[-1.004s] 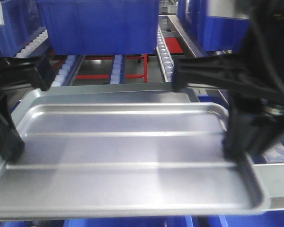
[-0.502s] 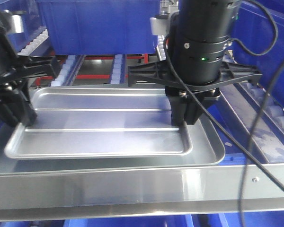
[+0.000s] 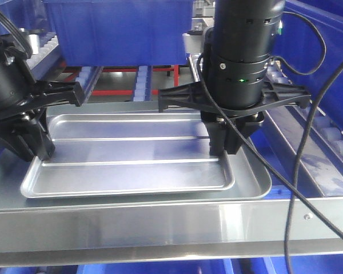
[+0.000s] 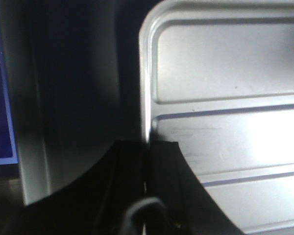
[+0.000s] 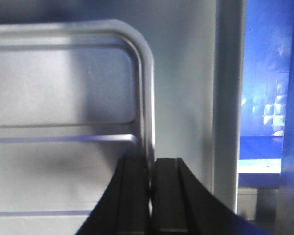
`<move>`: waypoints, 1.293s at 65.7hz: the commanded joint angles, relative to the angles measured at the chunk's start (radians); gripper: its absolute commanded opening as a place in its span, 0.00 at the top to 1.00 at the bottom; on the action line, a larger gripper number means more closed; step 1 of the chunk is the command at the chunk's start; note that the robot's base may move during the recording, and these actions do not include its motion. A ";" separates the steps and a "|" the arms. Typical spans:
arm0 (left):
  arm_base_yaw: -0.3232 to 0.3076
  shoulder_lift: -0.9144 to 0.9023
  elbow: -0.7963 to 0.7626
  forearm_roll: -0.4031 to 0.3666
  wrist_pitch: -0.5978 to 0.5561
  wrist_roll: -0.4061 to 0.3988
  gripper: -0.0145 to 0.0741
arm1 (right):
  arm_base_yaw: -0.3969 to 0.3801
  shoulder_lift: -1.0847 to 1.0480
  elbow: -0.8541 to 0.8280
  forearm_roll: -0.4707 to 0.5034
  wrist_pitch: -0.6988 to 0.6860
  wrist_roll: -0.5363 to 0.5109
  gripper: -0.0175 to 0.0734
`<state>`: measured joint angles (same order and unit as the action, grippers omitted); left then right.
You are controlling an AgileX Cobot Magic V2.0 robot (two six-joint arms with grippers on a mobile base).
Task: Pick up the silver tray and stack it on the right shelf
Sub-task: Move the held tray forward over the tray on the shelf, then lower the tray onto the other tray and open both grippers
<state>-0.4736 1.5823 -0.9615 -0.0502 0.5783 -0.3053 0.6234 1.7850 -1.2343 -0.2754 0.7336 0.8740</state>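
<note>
The silver tray [image 3: 131,154], with two long ridges across its floor, sits level inside a larger smooth silver tray [image 3: 258,181] on the right shelf [image 3: 160,224]. I cannot tell whether the two trays touch. My left gripper [image 3: 39,153] is shut on the tray's left rim, and in the left wrist view its jaws [image 4: 148,149] pinch the tray [image 4: 225,73] edge. My right gripper [image 3: 222,153] is shut on the right rim. The right wrist view shows the same grip [image 5: 152,164] on the tray [image 5: 63,88].
A big blue bin [image 3: 120,28] stands behind on rails of white rollers [image 3: 140,83]. More blue bins [image 3: 331,40] are at the right. A black cable [image 3: 300,171] hangs over the shelf's shiny front lip. The larger tray's wall [image 5: 186,73] lies just right of the gripped rim.
The silver tray has gone from close to the camera down and away into the larger tray on the shelf, both grippers still clamped on its rims. In the last half second it shifted slightly right.
</note>
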 commanded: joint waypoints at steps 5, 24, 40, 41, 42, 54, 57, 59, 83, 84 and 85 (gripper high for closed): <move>-0.021 -0.034 -0.037 -0.084 -0.071 0.036 0.95 | 0.014 -0.053 -0.052 0.040 -0.181 -0.008 0.72; -0.018 -0.034 -0.038 -0.084 -0.081 0.031 0.95 | 0.014 -0.053 -0.052 0.040 -0.173 -0.008 0.61; 0.028 -0.028 -0.038 -0.084 -0.060 0.031 0.79 | 0.013 -0.053 -0.052 0.040 -0.172 -0.008 0.27; 0.032 -0.028 -0.038 -0.086 -0.060 0.031 0.75 | 0.013 -0.053 -0.052 0.040 -0.172 -0.008 0.26; 0.034 -0.026 -0.038 -0.088 -0.060 0.031 0.71 | 0.013 -0.053 -0.052 0.040 -0.172 -0.008 0.26; 0.060 -0.026 -0.039 -0.125 -0.069 0.031 0.43 | 0.007 -0.054 -0.053 0.040 -0.138 -0.008 0.26; 0.060 -0.026 -0.039 -0.125 -0.075 0.031 0.44 | 0.006 -0.056 -0.055 0.040 -0.133 -0.008 0.26; 0.060 -0.026 -0.039 -0.125 -0.080 0.031 0.45 | 0.005 -0.057 -0.055 0.040 -0.131 -0.008 0.26; 0.060 -0.026 -0.055 -0.068 -0.092 0.031 0.63 | 0.005 -0.064 -0.108 0.018 -0.102 -0.008 0.33; 0.060 -0.026 -0.060 -0.062 -0.081 0.031 0.67 | 0.005 -0.067 -0.110 0.017 -0.097 -0.008 0.36; 0.060 -0.026 -0.066 -0.057 -0.069 0.031 0.71 | 0.005 -0.071 -0.112 0.017 -0.092 -0.008 0.42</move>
<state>-0.4166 1.5933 -0.9779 -0.1366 0.5135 -0.2787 0.6313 1.7850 -1.2995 -0.2293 0.6556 0.8740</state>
